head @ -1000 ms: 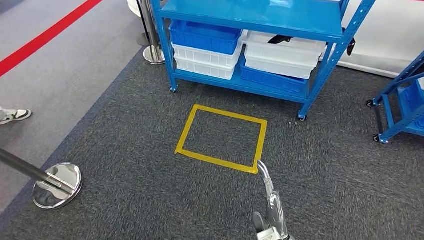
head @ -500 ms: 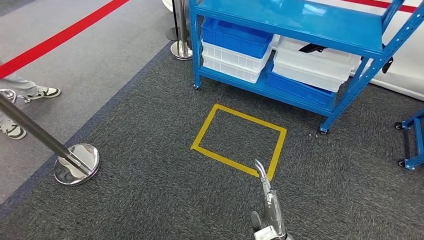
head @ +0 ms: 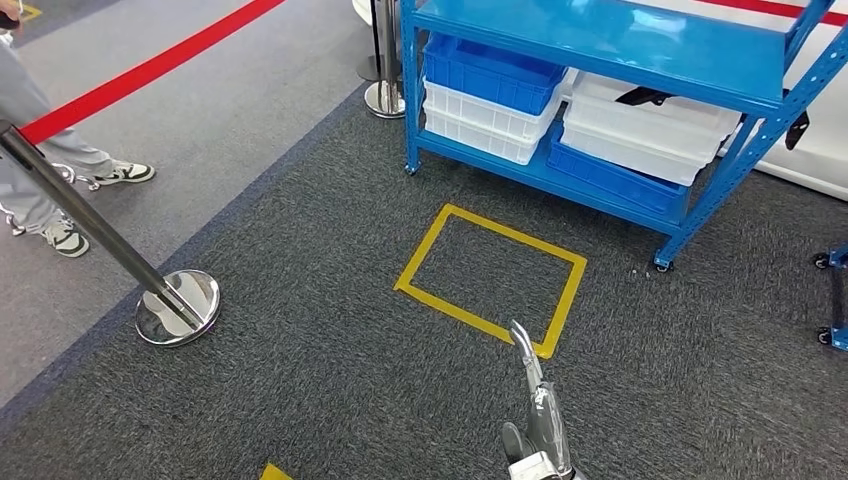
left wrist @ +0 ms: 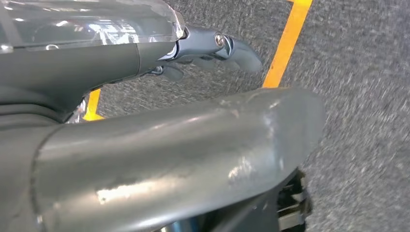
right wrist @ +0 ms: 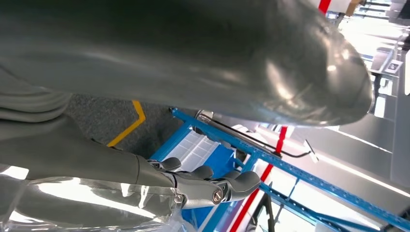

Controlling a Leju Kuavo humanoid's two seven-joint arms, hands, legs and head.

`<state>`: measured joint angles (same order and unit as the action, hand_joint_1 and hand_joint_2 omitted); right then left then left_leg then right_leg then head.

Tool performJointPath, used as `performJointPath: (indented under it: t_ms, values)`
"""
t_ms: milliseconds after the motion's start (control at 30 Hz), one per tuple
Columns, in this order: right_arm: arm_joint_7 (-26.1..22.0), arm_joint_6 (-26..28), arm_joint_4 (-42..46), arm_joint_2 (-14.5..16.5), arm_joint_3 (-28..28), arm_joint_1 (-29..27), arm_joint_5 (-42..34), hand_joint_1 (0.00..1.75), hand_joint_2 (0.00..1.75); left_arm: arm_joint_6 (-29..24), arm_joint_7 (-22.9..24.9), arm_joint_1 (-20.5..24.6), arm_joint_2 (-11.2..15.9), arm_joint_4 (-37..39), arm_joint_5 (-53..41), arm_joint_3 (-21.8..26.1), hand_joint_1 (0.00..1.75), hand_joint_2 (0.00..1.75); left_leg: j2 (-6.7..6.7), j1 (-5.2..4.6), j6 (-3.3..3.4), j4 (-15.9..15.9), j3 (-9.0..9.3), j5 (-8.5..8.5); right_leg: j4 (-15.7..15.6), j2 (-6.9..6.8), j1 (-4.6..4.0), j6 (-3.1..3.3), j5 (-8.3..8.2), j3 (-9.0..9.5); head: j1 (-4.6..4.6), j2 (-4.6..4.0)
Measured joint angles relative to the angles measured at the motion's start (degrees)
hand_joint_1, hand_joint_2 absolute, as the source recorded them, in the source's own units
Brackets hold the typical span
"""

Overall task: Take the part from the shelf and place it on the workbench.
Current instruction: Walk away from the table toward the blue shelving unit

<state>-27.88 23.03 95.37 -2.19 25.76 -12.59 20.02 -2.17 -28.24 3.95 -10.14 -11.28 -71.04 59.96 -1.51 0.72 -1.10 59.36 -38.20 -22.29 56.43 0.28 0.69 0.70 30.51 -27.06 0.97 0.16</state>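
Right hand (right wrist: 193, 186) empty; left hand (left wrist: 212, 46) also empty. View swung left since a second ago: shelf (head: 600, 40) slides right, robot turning away toward counter.

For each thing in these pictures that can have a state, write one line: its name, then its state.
Blue shelf: standing on castors, top level bare.
Blue bin: stacked on white bins on the lower level.
White bins: stacked on a blue bin, a black item lying on top.
Stanchion: tilted in view, base flat on the carpet.
Right hand: open, empty.
Left hand: open, empty.
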Motion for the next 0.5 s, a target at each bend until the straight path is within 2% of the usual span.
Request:
performJointPath:
  t_ms: [67, 100, 133, 167, 200, 233, 267, 333, 367, 400, 467, 500]
  values:
    - [0.01, 0.15, 0.0, 0.02, -0.03, -0.05, -0.04, 0.0, 0.0, -0.01, 0.1, -0.02, 0.0, 0.0, 0.0, 0.02, 0.0, 0.0, 0.65, 0.16, -0.45, 5.35, -1.58, -5.52, -0.04, -0.55, -0.01, 0.85, -1.12, -1.24, -0.18, 0.01]
    - [0.02, 0.18, 0.0, 0.03, -0.04, -0.1, -0.07, 0.0, 0.0, -0.01, 0.19, 0.0, 0.0, 0.0, 0.0, 0.02, 0.0, 0.0, 0.86, 0.19, -0.67, 9.18, -2.42, -8.36, 0.06, -0.78, -0.12, 1.05, -1.66, -1.99, -0.24, 0.01]
    - [0.02, 0.15, -0.01, 0.03, -0.05, -0.13, -0.08, 0.0, 0.0, -0.01, 0.29, 0.02, 0.0, 0.0, 0.0, 0.02, 0.0, 0.0, 0.96, 0.23, -0.85, 12.73, -2.92, -10.14, 0.22, -1.02, -0.24, 1.09, -2.2, -2.83, -0.25, 0.01]
    - [0.02, 0.12, -0.01, 0.03, -0.06, -0.14, -0.08, 0.0, 0.0, -0.01, 0.4, 0.04, 0.0, 0.0, 0.0, 0.02, 0.0, 0.0, 1.01, 0.23, -0.94, 14.95, -2.78, -10.51, 0.44, -1.25, -0.36, 1.08, -2.7, -3.7, -0.24, 0.01]
    - [0.03, 0.09, -0.01, 0.03, -0.06, -0.14, -0.09, 0.0, 0.0, -0.01, 0.51, 0.06, 0.0, 0.0, 0.01, 0.02, 0.0, 0.0, 1.05, 0.22, -0.92, 15.35, -1.71, -9.68, 0.71, -1.45, -0.47, 1.02, -3.17, -4.62, -0.25, 0.01]
    - [0.03, 0.08, -0.01, 0.02, -0.06, -0.13, -0.09, 0.0, 0.0, -0.01, 0.58, 0.06, 0.0, 0.0, 0.01, 0.03, 0.0, 0.0, 1.09, 0.2, -0.75, 13.72, 0.31, -8.24, 1.02, -1.58, -0.56, 0.94, -3.6, -5.51, -0.25, 0.01]
    - [0.04, 0.08, -0.01, 0.03, -0.06, -0.12, -0.1, 0.0, 0.0, -0.01, 0.62, 0.1, 0.0, 0.0, 0.01, 0.03, 0.0, 0.0, 1.15, 0.13, -0.42, 10.26, 3.3, -7.1, 1.32, -1.65, -0.64, 0.84, -3.94, -6.29, -0.25, 0.02]
    - [0.03, 0.08, -0.01, 0.04, -0.07, -0.12, -0.15, 0.0, 0.0, -0.02, 0.63, 0.28, 0.01, 0.0, 0.02, 0.04, 0.0, 0.0, 1.36, -0.22, 0.38, 1.71, 9.53, -7.42, 1.82, -1.77, -0.82, 0.42, -4.55, -7.4, -0.21, 0.02]
    - [0.03, 0.08, -0.01, 0.04, -0.08, -0.13, -0.19, 0.0, 0.0, -0.01, 0.62, 0.36, 0.02, 0.0, 0.07, 0.06, 0.0, 0.0, 1.44, -0.44, 0.75, -1.27, 11.35, -8.12, 1.95, -1.85, -0.83, 0.1, -4.83, -7.65, -0.22, 0.01]
    - [0.03, 0.08, -0.01, 0.05, -0.09, -0.13, -0.22, 0.0, 0.0, -0.01, 0.6, 0.4, 0.02, 0.0, 0.11, 0.09, 0.0, 0.0, 1.49, -0.63, 1.06, -2.76, 12.02, -8.63, 1.95, -1.96, -0.8, -0.3, -5.18, -7.78, -0.32, 0.01]
    - [0.03, 0.1, -0.02, 0.09, -0.12, -0.15, -0.25, 0.0, 0.0, -0.14, 0.48, 0.26, 0.02, 0.0, -0.09, 0.14, 0.0, 0.0, 1.51, -0.59, 1.72, -3.41, 11.74, -8.01, 1.89, -1.97, -0.63, -1.06, -5.7, -7.86, -0.5, 0.01]
    - [0.03, 0.15, -0.02, 0.1, -0.15, -0.18, -0.25, 0.0, 0.0, -0.31, 0.4, 0.19, 0.02, 0.0, -0.37, 0.14, 0.0, 0.0, 1.46, -0.58, 1.75, -3.62, 11.6, -7.73, 1.55, -1.81, -0.64, -1.1, -5.63, -7.9, -0.39, 0.01]
